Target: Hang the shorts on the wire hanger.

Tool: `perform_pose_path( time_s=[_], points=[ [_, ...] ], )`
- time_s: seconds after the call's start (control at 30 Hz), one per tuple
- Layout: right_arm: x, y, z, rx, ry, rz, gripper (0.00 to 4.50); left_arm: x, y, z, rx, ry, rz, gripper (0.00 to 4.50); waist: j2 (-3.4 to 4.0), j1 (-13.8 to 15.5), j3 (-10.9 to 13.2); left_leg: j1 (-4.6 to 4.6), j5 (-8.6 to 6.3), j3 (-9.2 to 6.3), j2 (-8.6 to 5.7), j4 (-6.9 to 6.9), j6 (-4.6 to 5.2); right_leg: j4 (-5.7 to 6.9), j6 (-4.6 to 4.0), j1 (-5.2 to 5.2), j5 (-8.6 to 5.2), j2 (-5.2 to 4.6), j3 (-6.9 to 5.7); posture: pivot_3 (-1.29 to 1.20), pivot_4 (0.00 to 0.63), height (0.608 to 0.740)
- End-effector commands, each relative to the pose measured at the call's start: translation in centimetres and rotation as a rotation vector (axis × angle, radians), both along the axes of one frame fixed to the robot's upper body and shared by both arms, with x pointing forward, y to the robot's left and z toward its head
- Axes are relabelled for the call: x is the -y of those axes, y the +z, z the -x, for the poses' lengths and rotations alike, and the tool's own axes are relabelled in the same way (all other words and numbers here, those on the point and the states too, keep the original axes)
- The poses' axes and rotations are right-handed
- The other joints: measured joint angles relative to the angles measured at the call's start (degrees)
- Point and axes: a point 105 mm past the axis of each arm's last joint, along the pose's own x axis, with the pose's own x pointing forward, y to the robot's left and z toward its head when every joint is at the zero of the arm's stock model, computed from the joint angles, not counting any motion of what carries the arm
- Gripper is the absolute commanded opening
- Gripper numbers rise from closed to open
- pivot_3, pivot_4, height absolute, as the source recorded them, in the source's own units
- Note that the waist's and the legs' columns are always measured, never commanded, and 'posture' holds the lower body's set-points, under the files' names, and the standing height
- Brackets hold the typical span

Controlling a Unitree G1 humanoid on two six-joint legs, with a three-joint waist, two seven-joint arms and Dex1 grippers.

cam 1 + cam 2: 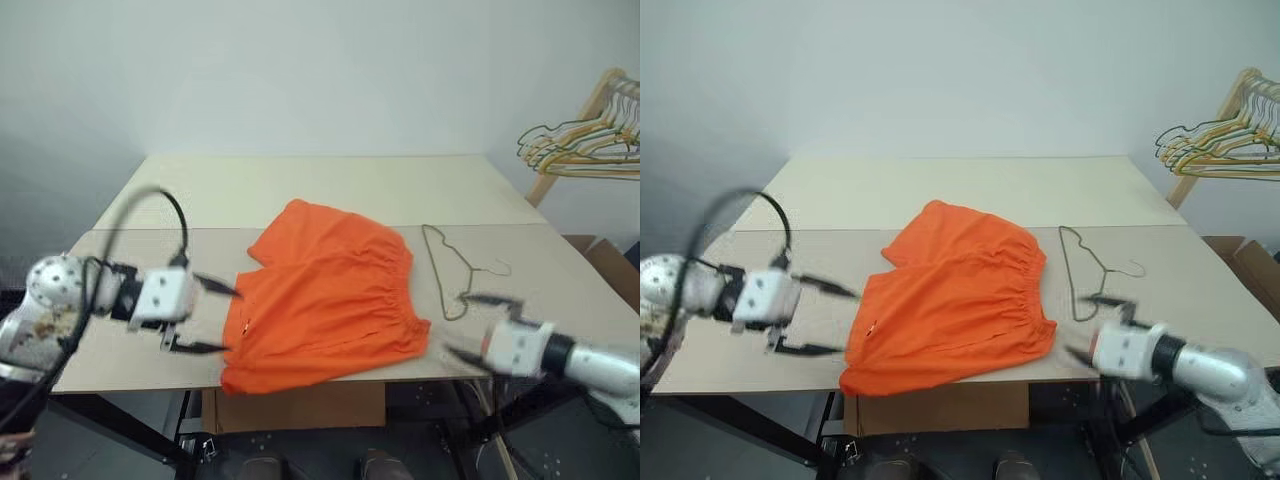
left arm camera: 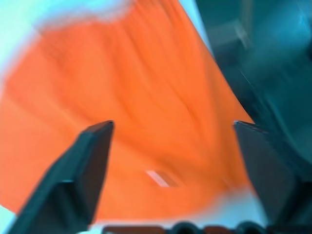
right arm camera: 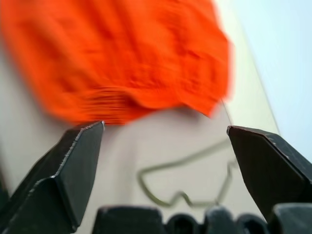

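Left gripper (image 1: 222,317) hangs w/ fingers spread wide, empty, just beside the shorts' (image 1: 330,295) left edge. Right gripper (image 1: 468,328) also released, near the wire hanger (image 1: 447,270), not touching. Shorts lie flat mid-table (image 1: 300,190), front hem over the near edge; hanger flat just to their right. Pale wall behind; bunch of hangers (image 1: 585,140) at right, cut off. Both grippers blurred.
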Motion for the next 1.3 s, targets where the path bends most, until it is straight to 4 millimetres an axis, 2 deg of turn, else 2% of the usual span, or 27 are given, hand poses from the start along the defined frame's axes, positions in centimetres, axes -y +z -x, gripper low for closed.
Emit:
perform_pose_path(
  time_s=[0.03, 0.1, 0.23, 0.43, 0.5, 0.6, 0.67, 0.8, 1.07, 1.1, 1.2, 1.3],
  points=[
    [1.3, 0.3, -2.4, -0.112, -0.238, -0.144, 4.50, 2.1, 2.5, -1.3, -0.063, 0.058, 0.211, 4.46, -0.06, -0.1, 0.0, -0.01, -0.02, 0.00, 0.06, 0.04, -0.04, -0.04, 0.01, 0.01, 0.01, 0.06, -0.01, 0.10, 0.000, 0.740],
    [2.3, -0.9, -3.8, -0.214, -0.391, -0.153, 4.50, 3.5, 3.1, -1.7, -0.100, 0.051, 0.276, 4.46, -0.05, -0.1, 0.0, -0.09, -0.04, 0.01, 0.24, 0.25, -0.10, -0.09, 0.02, -0.07, 0.02, 0.31, 0.00, 0.08, 0.000, 0.740],
    [3.5, -3.1, -6.2, -0.373, -0.571, -0.205, 4.50, 5.8, 4.4, -2.7, -0.146, 0.028, 0.376, 4.46, -0.07, -0.1, 0.0, -0.24, -0.01, 0.12, 0.30, 0.38, -0.07, -0.05, -0.15, -0.26, 0.17, 0.56, 0.02, 0.08, 0.000, 0.740],
    [3.7, -5.6, -8.2, -0.497, -0.680, -0.175, 4.50, 7.1, 4.5, -2.7, -0.134, -0.025, 0.367, 4.46, 0.11, -0.4, -0.1, -1.00, -0.04, 0.23, 0.21, 0.29, 0.00, 0.01, -0.33, -0.93, 0.48, 0.82, 0.07, 0.09, 0.000, 0.740],
    [3.8, -6.5, -8.6, -0.516, -0.699, -0.125, 4.50, 7.2, 4.4, -2.8, -0.125, -0.028, 0.362, 4.46, 0.12, -0.4, -0.1, -1.47, -0.04, 0.20, 0.20, 0.29, -0.01, 0.02, -0.51, -1.44, 0.74, 0.86, 0.08, 0.09, 0.000, 0.740],
    [3.7, -7.7, -8.7, -0.588, -0.718, -0.156, 4.50, 7.3, 4.3, -2.8, -0.121, -0.030, 0.361, 4.46, 0.11, -0.4, -0.1, -1.73, -0.05, 0.12, 0.19, 0.31, -0.01, -0.01, -0.51, -1.60, 0.75, 0.87, 0.01, 0.10, 0.000, 0.740],
    [3.9, -8.4, -8.7, -0.620, -0.745, -0.162, 4.13, 7.3, 4.3, -2.9, -0.113, -0.026, 0.361, 4.47, 0.07, -0.4, -0.1, -1.75, -0.05, 0.12, 0.17, 0.34, 0.00, -0.11, -0.46, -1.54, 0.79, 0.85, 0.01, 0.11, 0.000, 0.740],
    [4.1, -8.3, -8.9, -0.666, -0.790, -0.253, 2.97, 7.1, 4.3, -2.8, -0.101, -0.022, 0.358, 4.47, 0.02, -0.3, -0.2, -1.68, -0.05, 0.13, 0.19, 0.57, -0.01, -0.12, -0.35, -1.39, 0.86, 0.84, 0.01, 0.11, 0.000, 0.740],
    [4.6, -8.2, -7.9, -0.707, -0.836, -0.320, 0.17, 7.1, 4.4, -2.9, -0.093, -0.021, 0.357, 4.47, 0.03, 0.1, -0.2, -1.73, -0.01, 0.15, 0.23, 0.95, -0.01, -0.03, -0.27, -1.38, 0.72, 0.84, 0.03, 0.10, 0.000, 0.740],
    [4.6, -8.1, -7.9, -0.704, -0.839, -0.323, 0.04, 7.1, 4.4, -3.0, -0.091, -0.022, 0.358, 4.47, 0.03, 0.0, -0.2, -1.73, -0.01, 0.15, 0.24, 0.94, -0.01, -0.03, -0.26, -1.39, 0.74, 0.85, 0.03, 0.09, 0.000, 0.740],
    [4.9, -7.5, -8.1, -0.645, -0.841, -0.301, 0.04, 7.3, 4.5, -3.3, -0.087, -0.029, 0.359, 4.47, 0.04, 0.0, -0.2, -1.79, -0.02, 0.13, 0.26, 0.90, -0.01, 0.00, -0.13, -1.46, 0.85, 0.88, 0.02, 0.08, 0.000, 0.740],
    [6.0, -5.3, -9.1, -0.443, -0.832, -0.201, 0.04, 7.5, 4.7, -3.7, -0.076, -0.035, 0.361, 4.47, 0.06, 0.1, -0.2, -1.86, -0.02, 0.12, 0.27, 0.90, -0.01, -0.01, -0.07, -1.53, 0.92, 0.91, 0.01, 0.08, 0.000, 0.740]
  ],
)
